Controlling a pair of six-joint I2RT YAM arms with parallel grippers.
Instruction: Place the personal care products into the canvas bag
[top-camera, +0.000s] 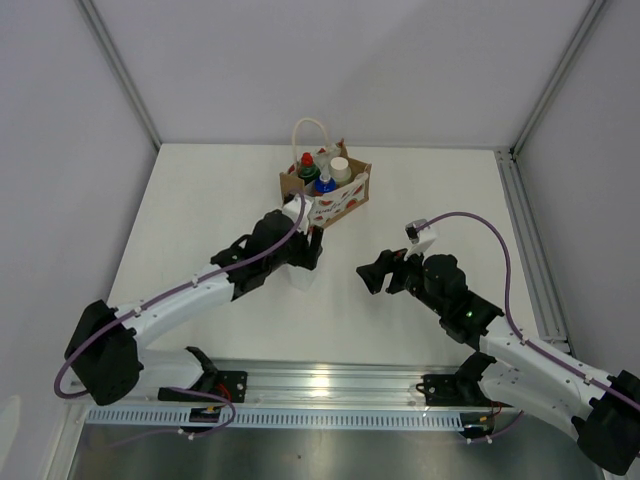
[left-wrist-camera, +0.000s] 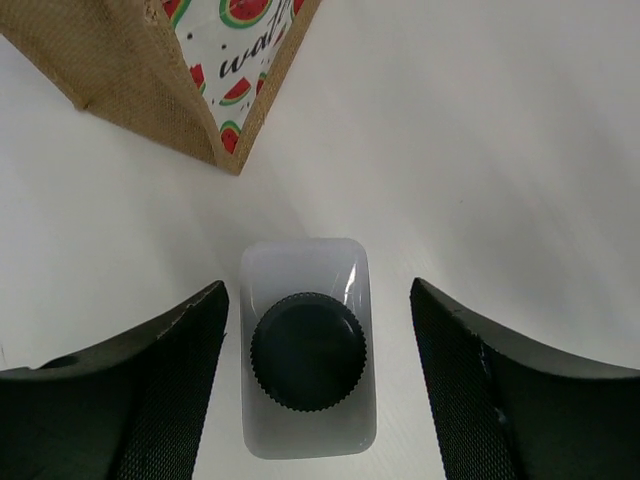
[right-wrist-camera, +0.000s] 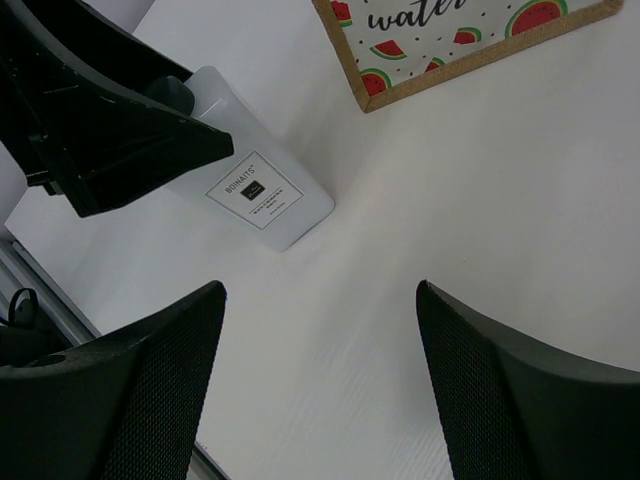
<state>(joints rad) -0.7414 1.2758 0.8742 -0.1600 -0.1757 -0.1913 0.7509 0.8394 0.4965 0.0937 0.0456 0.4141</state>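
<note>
A small translucent white bottle with a black ribbed cap (left-wrist-camera: 308, 345) is standing upright on the white counter (top-camera: 200, 220), just off the near corner of the small brown canvas bag with white sides printed with red watermelon slices (top-camera: 335, 208). The left gripper (left-wrist-camera: 318, 290) is hanging directly over this bottle. Its jaws are standing open, one on each side of the bottle. The left wrist view is showing a narrow strip of counter between the bottle and the left-hand jaw and a wider strip on the other side, so neither jaw is gripping the bottle.

The bag is sitting toward the far middle of the counter, its white rope handle (top-camera: 305, 130) looping up above the rim. Three other bottles are already standing inside it: a dark green bottle with a red cap (top-camera: 307, 162), a blue bottle (top-camera: 325, 184) and a beige-olive bottle with a white cap (top-camera: 340, 168).

The right gripper (right-wrist-camera: 318, 295) is hovering over bare counter, to the right of the left gripper and apart from it. Its jaws are also spread open and are holding nothing. From its wrist view, the translucent bottle's small square printed label is facing the camera, and the bag's lower corner is showing at the top edge.
</note>
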